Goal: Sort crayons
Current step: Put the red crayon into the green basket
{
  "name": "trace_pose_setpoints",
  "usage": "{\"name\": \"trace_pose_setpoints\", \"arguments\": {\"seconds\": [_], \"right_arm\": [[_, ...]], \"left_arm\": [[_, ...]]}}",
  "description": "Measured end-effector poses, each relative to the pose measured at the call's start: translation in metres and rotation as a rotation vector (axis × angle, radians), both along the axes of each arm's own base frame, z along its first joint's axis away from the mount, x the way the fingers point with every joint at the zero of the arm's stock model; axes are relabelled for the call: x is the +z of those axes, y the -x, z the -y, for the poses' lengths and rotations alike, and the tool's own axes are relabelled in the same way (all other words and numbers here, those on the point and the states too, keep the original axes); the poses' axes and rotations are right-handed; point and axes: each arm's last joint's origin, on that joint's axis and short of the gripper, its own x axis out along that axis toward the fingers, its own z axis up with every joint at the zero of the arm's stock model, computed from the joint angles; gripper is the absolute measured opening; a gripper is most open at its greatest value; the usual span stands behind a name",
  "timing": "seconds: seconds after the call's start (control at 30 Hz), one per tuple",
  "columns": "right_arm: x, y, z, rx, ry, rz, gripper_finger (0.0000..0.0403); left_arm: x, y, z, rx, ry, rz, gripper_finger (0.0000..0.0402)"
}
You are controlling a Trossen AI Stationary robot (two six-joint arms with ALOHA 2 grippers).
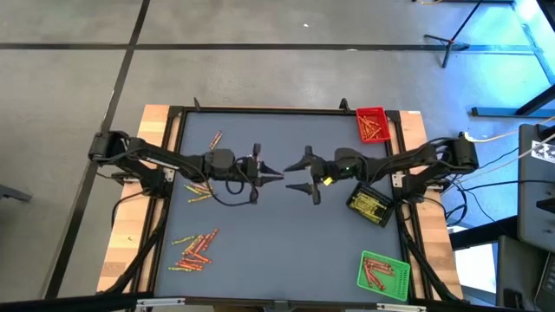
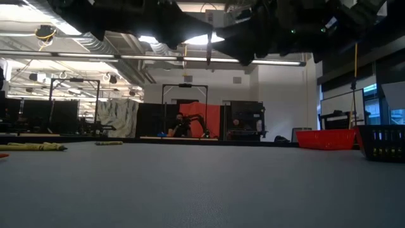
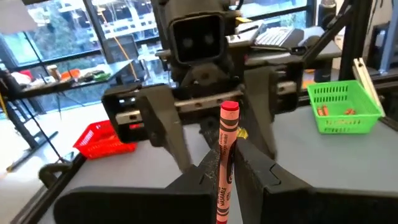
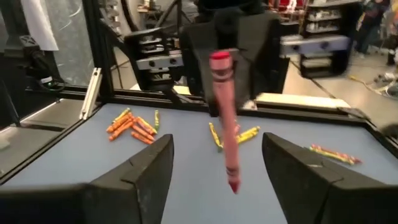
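My left gripper [image 1: 276,175] hangs above the table's middle, pointing level toward the right edge. It is shut on one red crayon [image 3: 226,155]. My right gripper [image 1: 295,175] faces it from the right, open. In the right wrist view the red crayon [image 4: 225,118] shows in the gap in front of the two spread fingers [image 4: 146,171], touching neither. Loose crayons lie flat on the mat: a red and orange pile [image 1: 195,251] at the near left, a yellow bunch [image 1: 199,189] under the left arm, and a few [image 1: 215,139] at the far left. My left gripper pinches the red crayon between its two fingertips [image 3: 245,158], at about the middle of its wrapper [image 3: 225,163]. The fingers come level from the table's left and lie across the crayon. It stands nearly upright and clear of the table, flat end [image 3: 230,109] up, point [image 4: 233,186] down.
A red tray [image 1: 373,124] holding crayons stands at the far right. A black tray [image 1: 373,205] lies under the right arm, and a green tray [image 1: 382,273] with crayons is at the near right. The middle of the grey mat [image 1: 277,251] is bare between the arms and the near edge.
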Motion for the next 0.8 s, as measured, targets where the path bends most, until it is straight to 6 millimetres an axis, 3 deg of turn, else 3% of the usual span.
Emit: {"name": "trace_pose_setpoints", "arguments": {"seconds": [0.27, 0.57, 0.8], "right_arm": [[0.003, -0.019, -0.014, -0.032, 0.041, 0.011, 0.0196], [0.004, -0.023, -0.014, -0.068, 0.111, -0.026, 0.0017], [0.009, -0.016, -0.016, -0.106, 0.129, -0.134, 0.0041]], "left_arm": [[-0.001, -0.003, 0.001, -0.012, 0.01, 0.026, 0.0018], [-0.002, -0.003, 0.0, -0.015, 0.011, 0.018, 0.0019], [-0.003, -0.001, 0.0, -0.012, 0.02, -0.021, 0.0065]]}}
